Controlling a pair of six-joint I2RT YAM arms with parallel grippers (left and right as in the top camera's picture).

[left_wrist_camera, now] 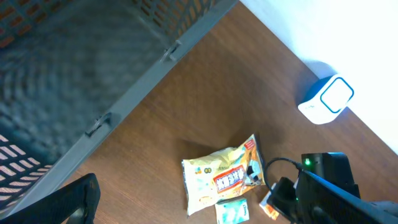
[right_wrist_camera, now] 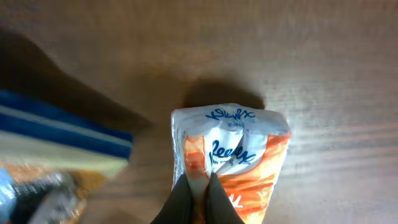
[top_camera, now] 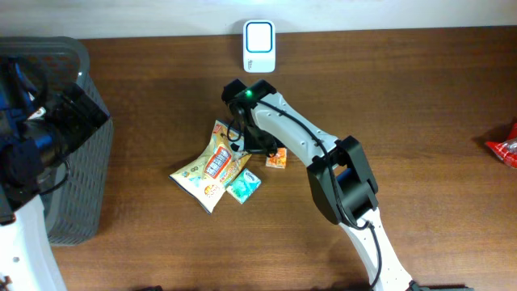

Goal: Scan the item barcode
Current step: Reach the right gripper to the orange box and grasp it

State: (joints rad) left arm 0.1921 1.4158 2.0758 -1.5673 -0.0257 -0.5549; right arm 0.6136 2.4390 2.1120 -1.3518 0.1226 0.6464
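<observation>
An orange Kleenex tissue pack point(right_wrist_camera: 233, 158) lies on the brown table, and my right gripper point(right_wrist_camera: 198, 182) is shut on its near edge, pinching the wrapper between both dark fingers. From overhead the same pack point(top_camera: 277, 158) sits just right of a yellow snack bag point(top_camera: 212, 168) and a green tissue pack point(top_camera: 243, 186). The white barcode scanner point(top_camera: 259, 46) stands at the table's far edge. My left gripper point(top_camera: 77, 113) hovers open over the basket, holding nothing. Both of its fingers point(left_wrist_camera: 74, 199) show in the left wrist view.
A grey mesh basket point(top_camera: 85, 182) fills the left side of the table. A red packet point(top_camera: 505, 147) lies at the right edge. The right arm point(top_camera: 307, 141) stretches diagonally from the front toward the pile.
</observation>
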